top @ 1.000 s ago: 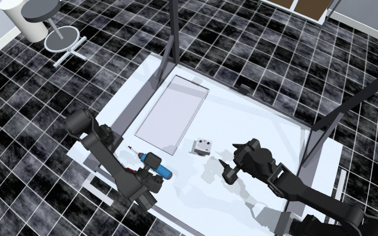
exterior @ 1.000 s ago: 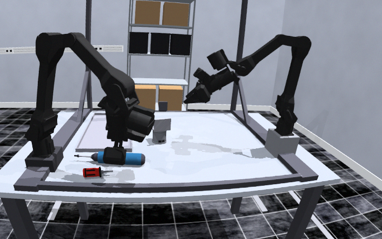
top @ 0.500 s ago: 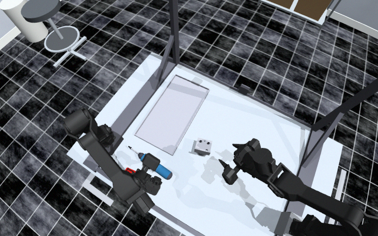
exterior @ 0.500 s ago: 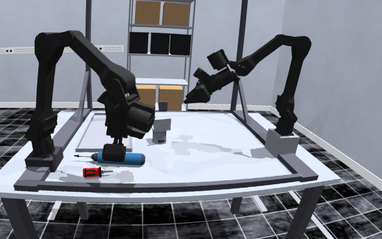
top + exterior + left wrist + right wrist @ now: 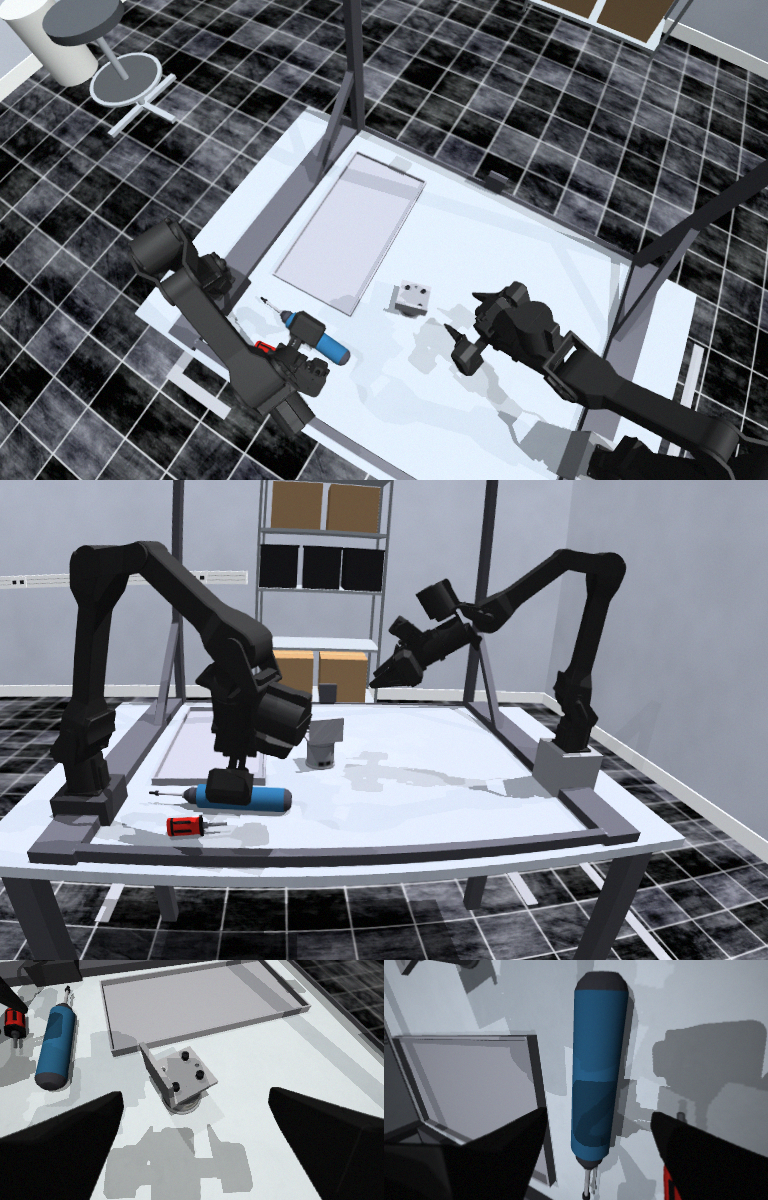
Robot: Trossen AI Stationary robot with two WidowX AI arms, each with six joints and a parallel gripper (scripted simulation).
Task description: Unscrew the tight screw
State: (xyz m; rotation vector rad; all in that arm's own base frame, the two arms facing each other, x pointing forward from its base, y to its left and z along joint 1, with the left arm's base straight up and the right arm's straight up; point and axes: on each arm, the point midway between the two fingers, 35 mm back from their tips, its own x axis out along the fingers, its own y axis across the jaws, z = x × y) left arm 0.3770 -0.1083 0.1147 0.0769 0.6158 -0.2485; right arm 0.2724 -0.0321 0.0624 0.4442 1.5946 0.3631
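While the red screwdriver (image 5: 264, 346) (image 5: 185, 826) (image 5: 15, 1022) (image 5: 670, 1185) lies nearest, the right gripper (image 5: 300, 346) (image 5: 229, 788) (image 5: 598, 1116), parted fairly wide and holding nothing, hovers over the electric screwdriver (image 5: 333, 348) (image 5: 266, 798) (image 5: 56, 1047) (image 5: 599, 1035) lying on the table (image 5: 481, 237) (image 5: 424, 813) (image 5: 260, 1065). Beyond, the joint module (image 5: 409, 314) (image 5: 320, 755) (image 5: 181, 1108) stands under its bracket (image 5: 414, 298) (image 5: 326, 730) (image 5: 189, 1072), near the tray (image 5: 312, 294) (image 5: 205, 781) (image 5: 210, 1029) (image 5: 539, 1075), and the left gripper (image 5: 461, 310) (image 5: 372, 684) (image 5: 197, 1097), almost fully spread, is likewise unladen.
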